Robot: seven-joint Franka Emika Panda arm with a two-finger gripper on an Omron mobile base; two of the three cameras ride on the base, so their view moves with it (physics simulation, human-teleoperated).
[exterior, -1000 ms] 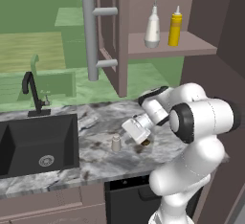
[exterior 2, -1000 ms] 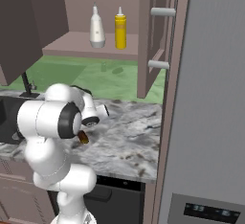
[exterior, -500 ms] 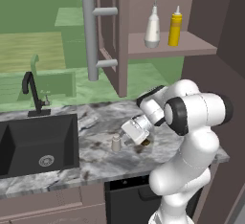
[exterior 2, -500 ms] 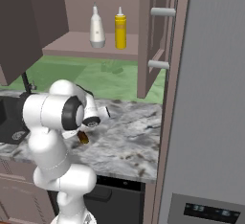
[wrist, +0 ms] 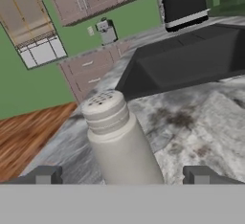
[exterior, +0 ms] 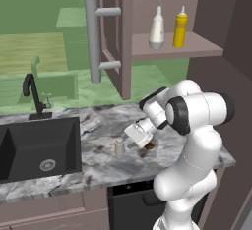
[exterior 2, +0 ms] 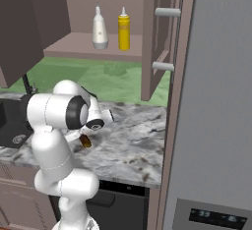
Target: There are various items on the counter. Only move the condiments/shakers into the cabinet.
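I have edged the gripper [wrist: 122,176] in around the shaker [wrist: 119,137], jaws wide either side; bottles at twelve o'clock are shelved, so closing comes next.

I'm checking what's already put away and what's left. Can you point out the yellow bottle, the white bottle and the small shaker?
yellow bottle [exterior: 180,29]: left base view, middle of its body, on the cabinet shelf.
white bottle [exterior: 157,30]: left base view, its wide lower body, on the same shelf.
shaker [wrist: 119,139]: hand view, its side below the cap.
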